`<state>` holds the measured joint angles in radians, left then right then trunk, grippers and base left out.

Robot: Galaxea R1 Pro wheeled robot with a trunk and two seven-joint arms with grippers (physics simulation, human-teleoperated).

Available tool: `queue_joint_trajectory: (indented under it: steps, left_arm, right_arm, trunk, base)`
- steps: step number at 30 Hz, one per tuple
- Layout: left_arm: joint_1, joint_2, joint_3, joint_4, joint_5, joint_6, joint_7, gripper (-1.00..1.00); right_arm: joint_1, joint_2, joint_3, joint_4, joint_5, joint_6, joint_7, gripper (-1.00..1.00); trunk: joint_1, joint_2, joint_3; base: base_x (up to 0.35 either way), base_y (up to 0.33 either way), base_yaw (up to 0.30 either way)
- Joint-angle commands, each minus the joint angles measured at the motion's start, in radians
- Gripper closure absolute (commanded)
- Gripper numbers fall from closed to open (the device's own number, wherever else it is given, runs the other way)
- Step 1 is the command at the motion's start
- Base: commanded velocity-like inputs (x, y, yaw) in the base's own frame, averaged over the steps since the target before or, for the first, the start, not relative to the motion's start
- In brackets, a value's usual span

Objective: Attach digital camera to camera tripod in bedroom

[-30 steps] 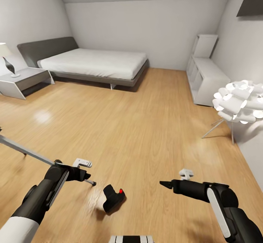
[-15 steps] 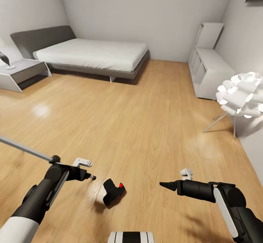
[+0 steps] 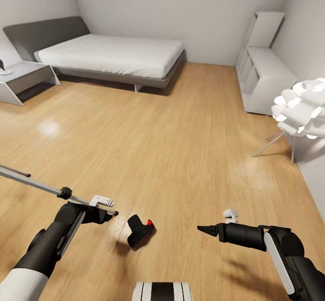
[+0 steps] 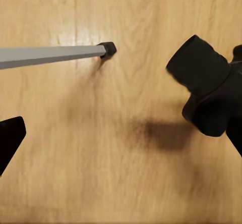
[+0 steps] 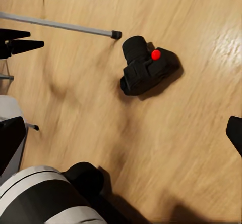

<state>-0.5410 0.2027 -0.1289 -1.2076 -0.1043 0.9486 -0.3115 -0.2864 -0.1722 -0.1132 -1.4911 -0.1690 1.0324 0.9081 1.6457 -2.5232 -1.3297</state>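
Observation:
The digital camera point(image 3: 140, 231), black with a red button on top, lies on the wood floor between my arms; it also appears as the digital camera point(image 5: 146, 67) and as a dark shape point(image 4: 206, 93). A silver leg of the camera tripod point(image 3: 36, 183) slants in from the left, and its black foot point(image 3: 115, 212) rests just left of the camera. The tripod's head is out of view. My left gripper point(image 3: 103, 213) hovers open by that foot, with the leg point(image 4: 50, 55) beyond its fingers. My right gripper point(image 3: 201, 228) hangs open to the camera's right, holding nothing.
A grey bed point(image 3: 113, 57) stands at the back, a grey nightstand point(image 3: 22, 77) at far left, a white cube shelf point(image 3: 264, 82) along the right wall. A white petal floor lamp point(image 3: 302, 109) on thin legs stands at right. My base point(image 3: 162, 291) shows at the bottom.
The whole head view has shifted, so bed, shelf and floor things sit higher in the picture. Both arms hold the same pose; camera and tripod foot keep their spacing.

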Motion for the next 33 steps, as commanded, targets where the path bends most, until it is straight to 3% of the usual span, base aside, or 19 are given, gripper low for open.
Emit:
queue_joint_trajectory:
  steps: [1, 33]
  left_arm:
    - [-0.001, 0.001, -0.001, -0.001, -0.011, 0.002, -0.008, -1.0]
    - [-0.001, -0.01, -0.001, -0.001, -0.011, 0.002, -0.008, -1.0]
  right_arm:
    - [-0.001, 0.0, -0.001, 0.0, -0.002, 0.006, 0.002, -1.0]
    - [-0.001, 0.0, -0.001, 0.007, 0.0, 0.005, 0.002, -1.0]
  trunk:
    - [0.0, -0.001, -0.005]
    - [0.015, -0.008, -0.128]
  base:
    - [0.0, 0.0, 0.0]
    - [0.0, 0.0, 0.0]
